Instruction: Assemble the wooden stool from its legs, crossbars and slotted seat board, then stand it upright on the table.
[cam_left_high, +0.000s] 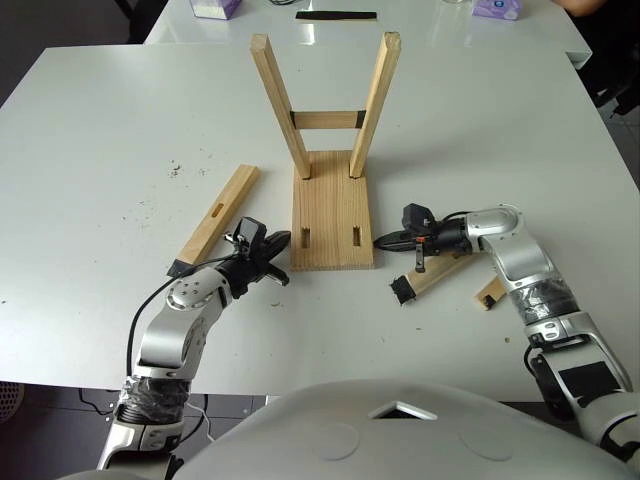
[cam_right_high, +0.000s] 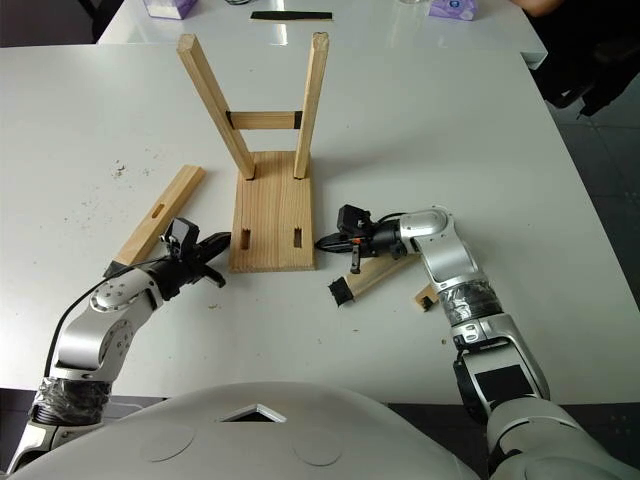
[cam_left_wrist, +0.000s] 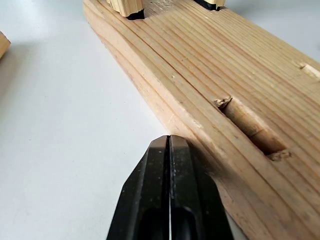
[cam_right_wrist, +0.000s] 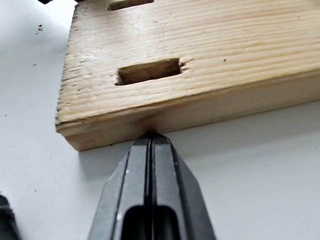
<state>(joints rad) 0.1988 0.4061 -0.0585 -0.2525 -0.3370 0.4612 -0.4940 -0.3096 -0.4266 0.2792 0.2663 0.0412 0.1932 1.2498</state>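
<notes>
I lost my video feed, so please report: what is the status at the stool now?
Left gripper, right gripper: jaws shut, tips at seat board near corners. Two legs, crossbar fitted; near slots empty. Loose leg left of board.

Both arms are stretched forward, low and bent at the elbow, with the left gripper (cam_left_high: 281, 275) and the right gripper (cam_left_high: 380, 240) pointing inward toward each other, each with its two fingers pressed together.
</notes>
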